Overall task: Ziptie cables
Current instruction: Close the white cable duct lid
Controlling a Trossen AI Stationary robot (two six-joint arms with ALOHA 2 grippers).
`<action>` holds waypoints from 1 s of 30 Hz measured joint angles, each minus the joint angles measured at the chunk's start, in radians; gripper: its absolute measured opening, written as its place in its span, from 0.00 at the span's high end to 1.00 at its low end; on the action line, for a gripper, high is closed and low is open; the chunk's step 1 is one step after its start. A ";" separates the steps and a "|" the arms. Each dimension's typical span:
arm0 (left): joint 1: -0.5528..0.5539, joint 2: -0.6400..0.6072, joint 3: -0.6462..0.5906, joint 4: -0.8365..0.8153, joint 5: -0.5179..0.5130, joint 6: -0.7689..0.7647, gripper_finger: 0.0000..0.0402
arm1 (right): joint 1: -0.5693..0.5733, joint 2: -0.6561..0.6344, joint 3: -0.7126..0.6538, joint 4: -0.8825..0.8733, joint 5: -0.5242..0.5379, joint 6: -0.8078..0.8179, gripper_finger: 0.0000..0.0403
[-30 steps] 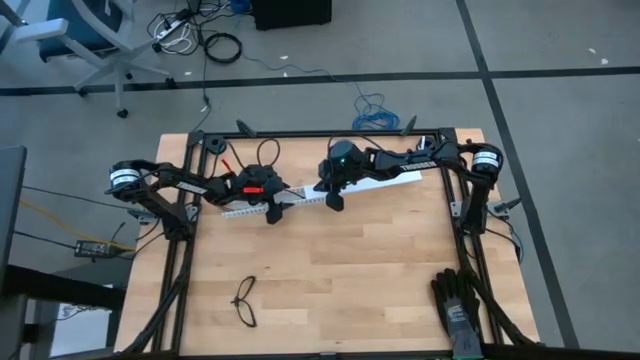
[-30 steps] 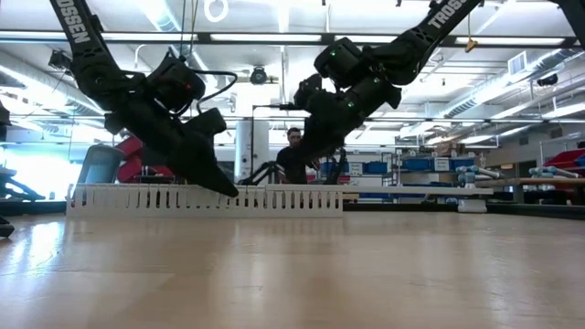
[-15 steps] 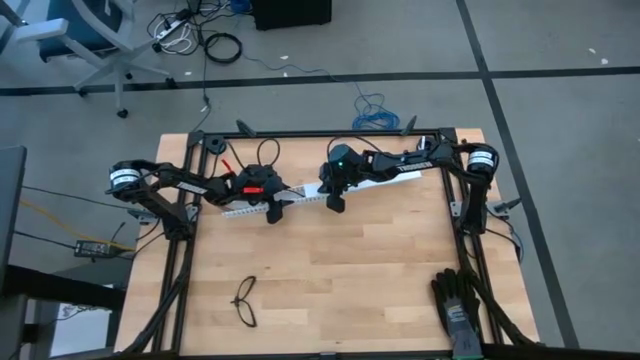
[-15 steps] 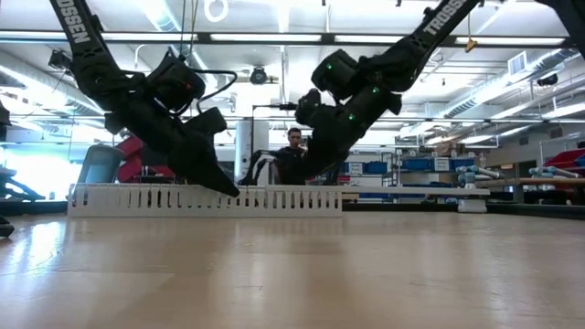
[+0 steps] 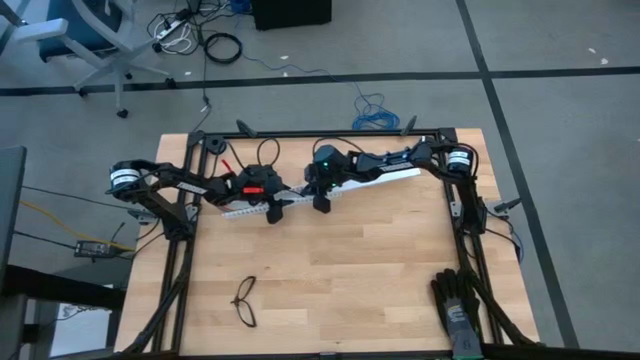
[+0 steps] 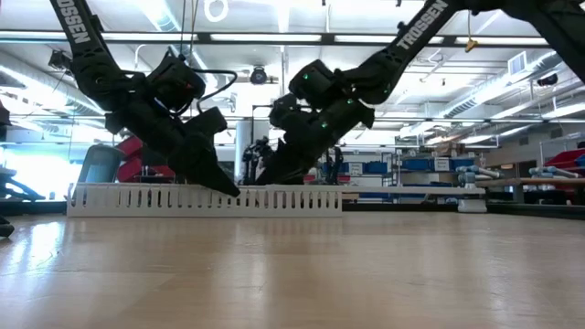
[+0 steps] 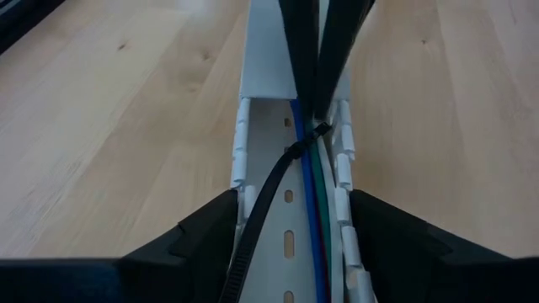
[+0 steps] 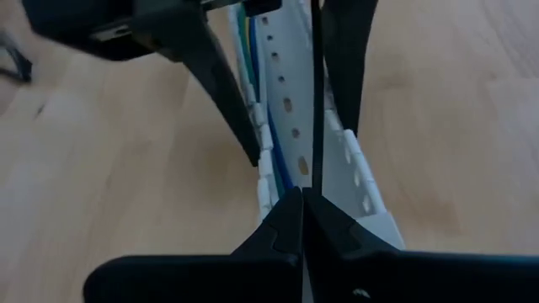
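Your cables (image 7: 313,202) inside the slotted duct (image 5: 300,197) at the table's (image 5: 330,270) far side, ziptie (image 7: 263,210) seemingly looped across them, glasses (image 5: 245,301) near front-left, gloves (image 5: 458,308) front-right.

Cables (image 7: 317,189): blue and green strands lie in the white slotted tray (image 7: 278,109); their far end is hidden behind the right tool (image 7: 324,114), their near end cut off by the picture's edge.
Ziptie (image 7: 265,210): its lower end runs out of the left wrist view; too thin to make out from above.
Left tool (image 5: 272,212): whether its fingers touch the tray cannot be told.
Glasses (image 5: 245,302): small, lens detail unclear.
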 joint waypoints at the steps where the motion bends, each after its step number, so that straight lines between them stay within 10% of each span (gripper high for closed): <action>1: 0.000 0.000 0.001 0.000 0.000 -0.002 0.43 | 0.001 -0.012 -0.002 0.000 0.003 -0.009 1.00; 30: -0.001 -0.001 0.002 0.090 -0.024 -0.002 0.20 | -0.003 -0.129 -0.021 -0.094 0.048 -0.042 1.00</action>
